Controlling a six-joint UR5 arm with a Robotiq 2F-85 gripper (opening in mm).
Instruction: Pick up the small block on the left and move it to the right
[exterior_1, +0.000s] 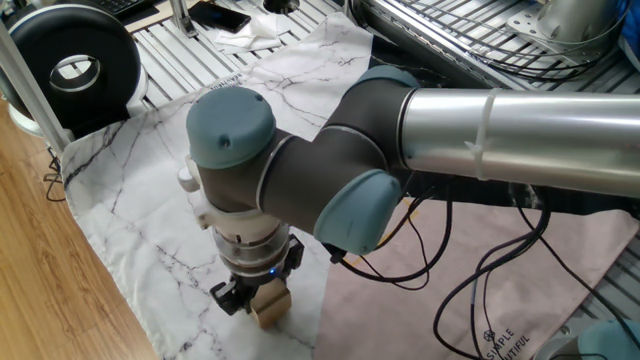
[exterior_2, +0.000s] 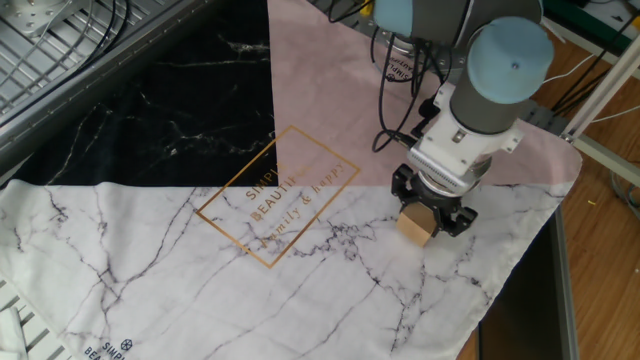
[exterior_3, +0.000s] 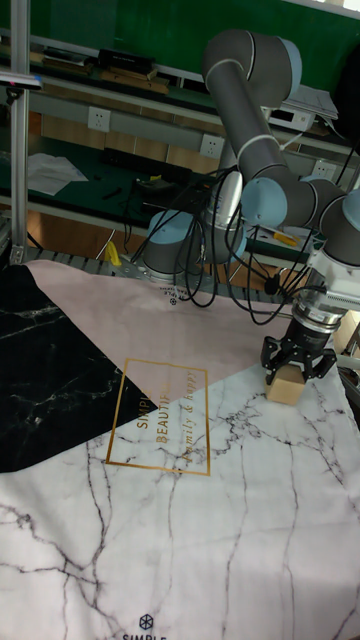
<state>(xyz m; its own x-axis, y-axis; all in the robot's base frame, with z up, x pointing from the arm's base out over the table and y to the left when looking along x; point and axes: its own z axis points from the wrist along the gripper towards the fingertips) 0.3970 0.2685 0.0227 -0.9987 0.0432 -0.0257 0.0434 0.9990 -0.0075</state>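
Small block (exterior_2: 415, 224), one only, sits pinched between the black fingers of the gripper (exterior_1: 253, 297), which is closed on its sides. In the other fixed view it hangs low over the white marbled part of the cloth (exterior_2: 150, 280), right of centre; whether it touches the cloth I cannot tell. In the tall fixed view it is at the right edge, mid-height. A gold rectangle (exterior_2: 277, 194) printed on the cloth reads "SIMPLE BEAUTIFUL", with a script line below that looks like "family & happy". The cloth has three fields: black marble, pink and white marble. A round black device (exterior_1: 72, 62) stands upper left in one fixed view.
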